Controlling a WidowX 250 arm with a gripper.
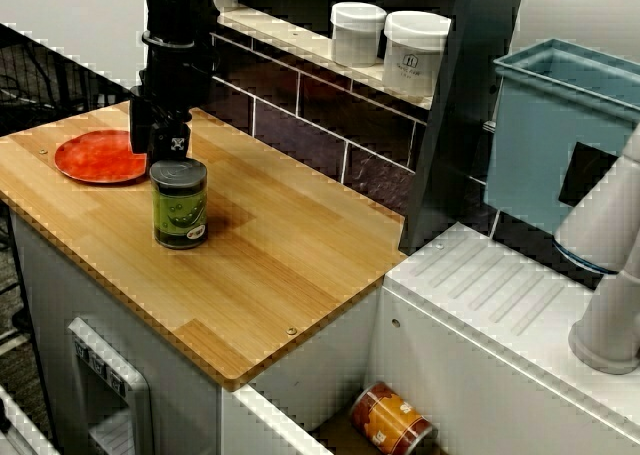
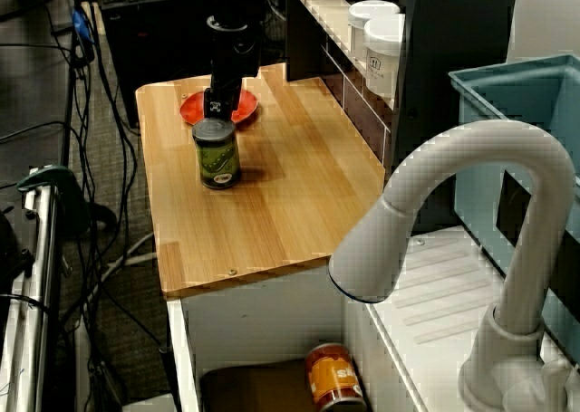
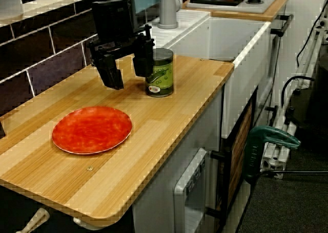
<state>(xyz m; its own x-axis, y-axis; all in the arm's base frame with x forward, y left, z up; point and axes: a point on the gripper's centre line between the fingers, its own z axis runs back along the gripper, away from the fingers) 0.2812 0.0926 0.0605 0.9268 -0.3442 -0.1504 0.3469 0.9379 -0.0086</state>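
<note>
The gripper hangs low with its fingers apart, just beside the green can, which stands upright on the wooden counter. One finger looks close enough that a sideways swing could tip the can toward the sink, I'd say. The red plate lies near on the other side, and the white jars are on the shelf.

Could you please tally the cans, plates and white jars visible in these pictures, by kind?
Cans: 2, the green can and the orange can
Plates: 1, the red plate
White jars: 3, in a row on the shelf
Total: 6
</note>
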